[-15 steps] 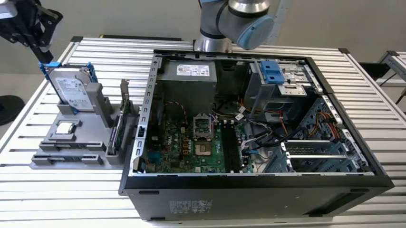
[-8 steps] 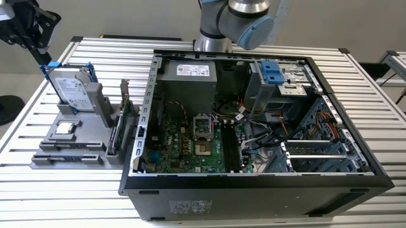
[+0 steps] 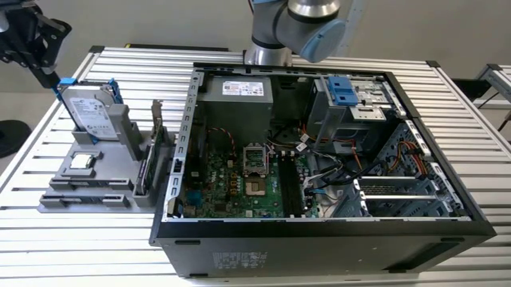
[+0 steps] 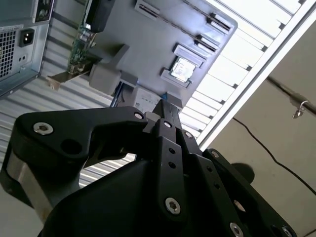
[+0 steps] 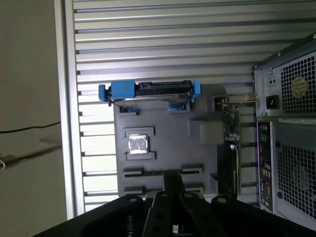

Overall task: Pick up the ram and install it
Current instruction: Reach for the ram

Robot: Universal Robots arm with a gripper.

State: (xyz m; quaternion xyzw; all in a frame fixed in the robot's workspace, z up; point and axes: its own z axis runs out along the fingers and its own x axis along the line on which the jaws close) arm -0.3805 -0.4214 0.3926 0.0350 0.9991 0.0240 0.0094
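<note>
**Asker:** Where is the gripper?

**Describer:** The black two-fingered gripper (image 3: 46, 73) hangs at the exterior view's left. It is high above the middle of a grey plastic parts tray (image 3: 48, 203), to one side of a silver boxy hard drive with blue rails (image 3: 92, 116). Its fingers are pressed together with nothing between them.

**Asker:** And the ram?

**Describer:** The long thin ram stick (image 3: 143, 174) appears to stand on edge in low holders across the tray's front. It is crosswise to a green expansion card with a metal bracket (image 3: 160, 134) and apart from the gripper. Everything rests on a slatted aluminium table (image 3: 80, 251).
</note>
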